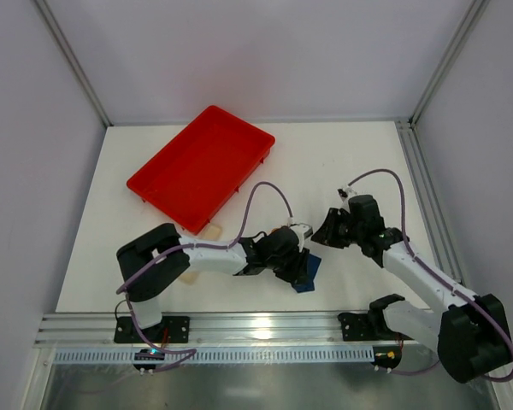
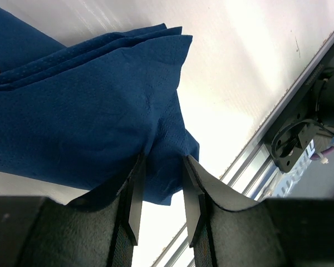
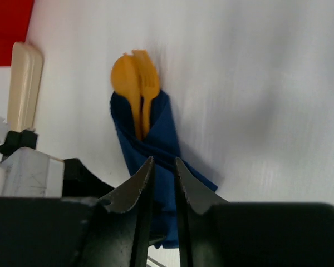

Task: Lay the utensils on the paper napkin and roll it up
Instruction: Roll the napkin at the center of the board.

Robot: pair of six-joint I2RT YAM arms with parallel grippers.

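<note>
From right wrist, utensils (image 3: 138, 83) plainly poke from napkin (image 3: 156, 139); right pincer (image 3: 163, 160) ajar, empty; left pincer (image 2: 164, 157) grip unclear.

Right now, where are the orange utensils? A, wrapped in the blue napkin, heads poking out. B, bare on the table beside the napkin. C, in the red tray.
A: the utensils lie inside the folded paper napkin, with only their heads sticking out past its top edge.

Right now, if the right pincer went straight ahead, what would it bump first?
Probably the napkin, wrapped round the utensils. It lies just ahead of the right pincer, though depth is hard to judge.
</note>
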